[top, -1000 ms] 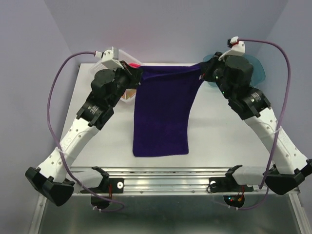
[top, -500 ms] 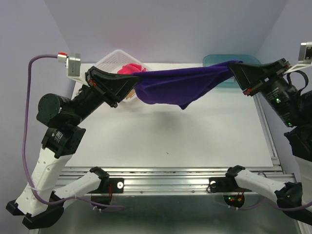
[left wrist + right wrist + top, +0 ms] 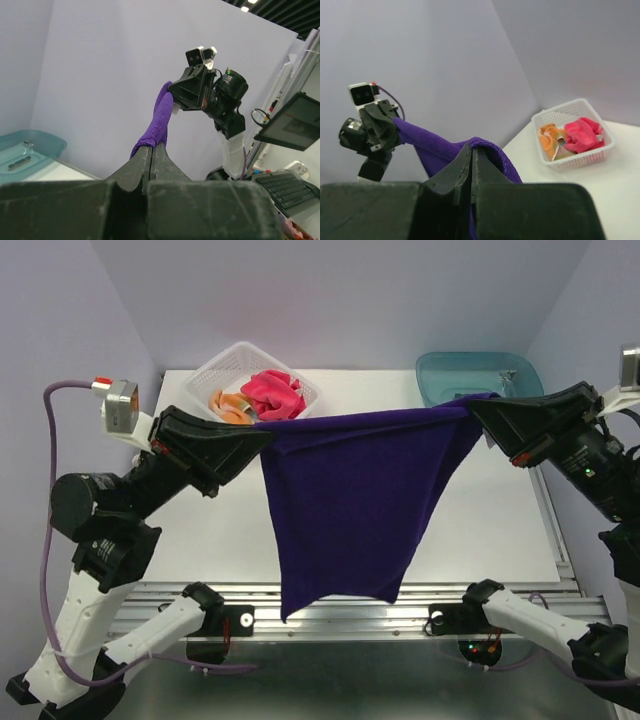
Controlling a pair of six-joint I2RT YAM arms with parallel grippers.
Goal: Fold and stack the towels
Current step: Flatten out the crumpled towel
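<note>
Spreading step: the purple towel [image 3: 345,505] hangs mid-frame, stretched between the left gripper [image 3: 268,433] and right gripper [image 3: 476,412], each clamped tight on 1 top corner. The pink towel [image 3: 273,392] and peach towel [image 3: 228,403] sit in the basket [image 3: 208,372], upper left. Next, it likely needs laying flat for folding.

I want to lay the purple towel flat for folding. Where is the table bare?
Bare table shows right of the hanging purple towel, between the teal tray and the near rail, and left of it, below the white basket. The far corners are crowded; the middle is hidden behind the towel.
</note>
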